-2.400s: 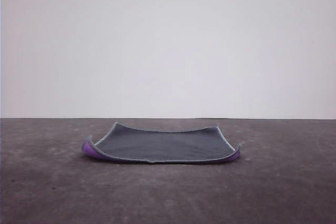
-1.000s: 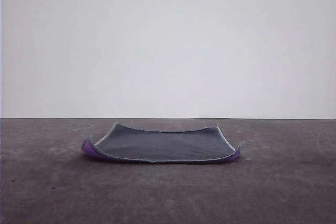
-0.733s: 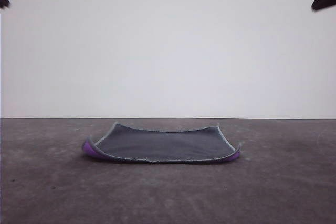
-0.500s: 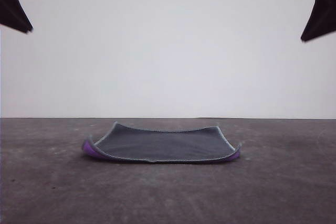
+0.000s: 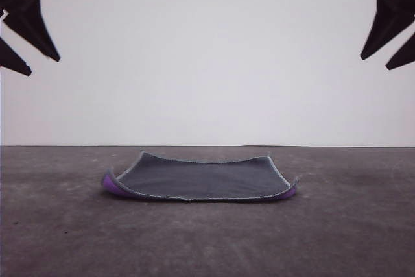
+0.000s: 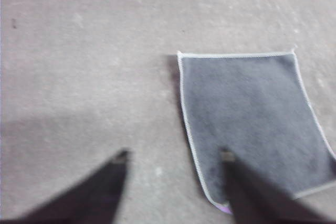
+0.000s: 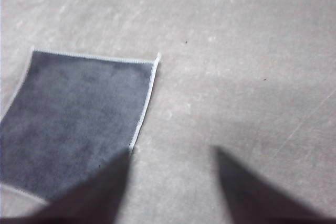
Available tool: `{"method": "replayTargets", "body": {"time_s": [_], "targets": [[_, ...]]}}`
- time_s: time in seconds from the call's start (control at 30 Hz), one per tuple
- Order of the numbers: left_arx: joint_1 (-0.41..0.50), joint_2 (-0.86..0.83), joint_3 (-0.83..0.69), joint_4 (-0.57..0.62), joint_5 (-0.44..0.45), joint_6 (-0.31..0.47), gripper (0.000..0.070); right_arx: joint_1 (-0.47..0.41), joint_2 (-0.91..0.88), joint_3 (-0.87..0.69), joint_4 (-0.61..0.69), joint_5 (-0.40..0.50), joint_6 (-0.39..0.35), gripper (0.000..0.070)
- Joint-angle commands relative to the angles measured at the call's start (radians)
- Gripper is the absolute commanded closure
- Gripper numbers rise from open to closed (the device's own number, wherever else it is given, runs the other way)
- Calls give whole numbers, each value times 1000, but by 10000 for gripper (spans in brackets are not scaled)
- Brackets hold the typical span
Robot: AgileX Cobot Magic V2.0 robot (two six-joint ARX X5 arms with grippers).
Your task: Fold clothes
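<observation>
The cloth (image 5: 200, 180) lay spread out near the middle of the table (image 5: 337, 238), dark grey face up. Light grey stitched edging ran round it. In the front view its near corners curled up off the surface, showing bright purple underside at left and right; the far edge also lifted a bit at both corners. No fold in it yet. From the left wrist view the cloth (image 6: 252, 124) looked flat and roughly rectangular, w/ a sliver of purple at one corner by the finger. Right wrist view showed the cloth (image 7: 73, 119) flat too, one corner tip sticking up slightly.

Left gripper (image 5: 35, 64) hung high at the upper left of the front view, well above the table and off to the side of the cloth, touching nothing. Its two dark fingers were spread wide apart, nothing between them. In its own wrist view the left gripper (image 6: 175, 157) had one finger (image 6: 247, 192) over the cloth's edge area and the other over bare table.

Right gripper (image 5: 374, 63) hung high at the upper right, likewise well clear of the cloth, fingers spread wide, empty. In its wrist view the right gripper (image 7: 173, 151) had one finger overlapping the cloth's edge, the other over bare table.

Table was dark, mottled grey; plain pale wall (image 5: 207, 56) behind.
</observation>
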Motion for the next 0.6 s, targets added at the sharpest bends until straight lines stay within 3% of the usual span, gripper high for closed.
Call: {"method": "replayTargets", "body": {"time_s": [0.0,0.33,0.57], "targets": [[1,13,24,-1,22,10,259,0,10,22,7,-13,-15,246],[-18,55,24,61,63,-33,265,25,82,23,31,-25,1,245],[-43,197,60,159,115,-77,265,64,260,42,196,-100,52,245]]}}
